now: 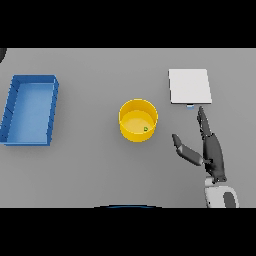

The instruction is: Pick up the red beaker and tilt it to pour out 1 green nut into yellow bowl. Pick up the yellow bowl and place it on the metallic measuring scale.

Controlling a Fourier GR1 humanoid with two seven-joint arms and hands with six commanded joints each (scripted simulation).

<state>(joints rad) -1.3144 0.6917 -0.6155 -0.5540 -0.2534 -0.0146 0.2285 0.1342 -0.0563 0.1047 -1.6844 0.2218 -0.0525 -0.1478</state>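
Note:
The yellow bowl stands upright near the middle of the table, with one small green nut lying inside it at the lower right. The metallic measuring scale, a pale square plate, lies to the bowl's upper right. My right hand hovers open to the right of the bowl and below the scale, fingers straight and pointing away, thumb spread toward the bowl. It holds nothing and is clear of the bowl. No red beaker is in view. My left hand is almost out of sight.
A blue rectangular bin sits at the table's left side, well away from the bowl. A dark rounded bit of my left hand peeks in at the far left top corner.

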